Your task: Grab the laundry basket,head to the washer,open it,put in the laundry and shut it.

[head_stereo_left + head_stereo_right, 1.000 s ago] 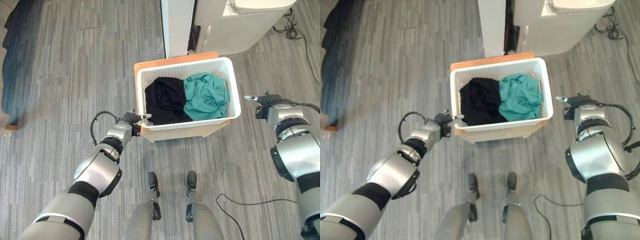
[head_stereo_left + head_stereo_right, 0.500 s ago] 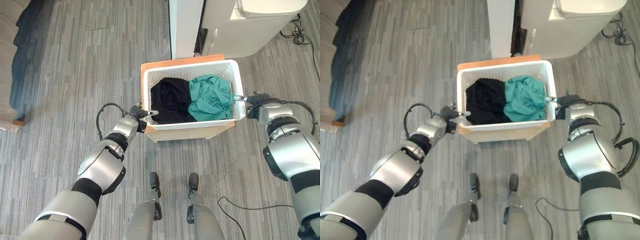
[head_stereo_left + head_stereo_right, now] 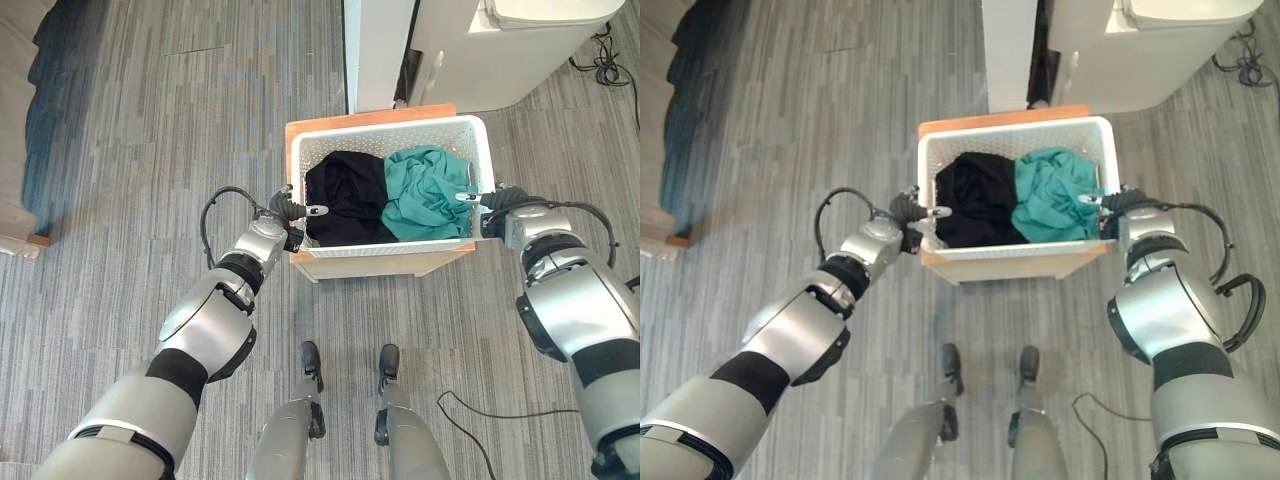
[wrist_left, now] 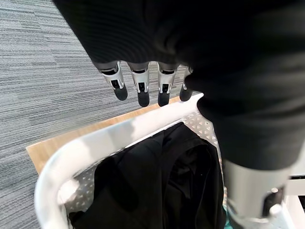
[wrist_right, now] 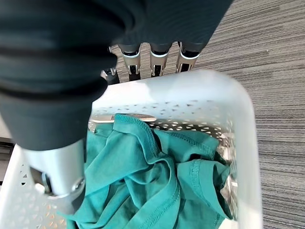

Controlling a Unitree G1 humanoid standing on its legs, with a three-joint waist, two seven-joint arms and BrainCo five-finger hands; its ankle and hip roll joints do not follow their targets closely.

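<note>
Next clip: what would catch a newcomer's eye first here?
The white perforated plastic laundry basket on a low wooden stand in the middle of the grey floor, holding a black garment on the robot's left and a teal garment on its right. The left hand and right hand sit at the basket's opposite side rims, fingers straight. A white washer stands just beyond.

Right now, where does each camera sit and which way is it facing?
Left eye view: on the head, looking down at the white laundry basket on its wooden stand; both arms show.
Right eye view: beside it, same scene, with the washer beyond the basket.
Left wrist view: on the left wrist, looking past the left hand at the black garment.
Right wrist view: on the right wrist, looking past the right hand at the teal garment.
Both wrist views share the basket's rim.
</note>
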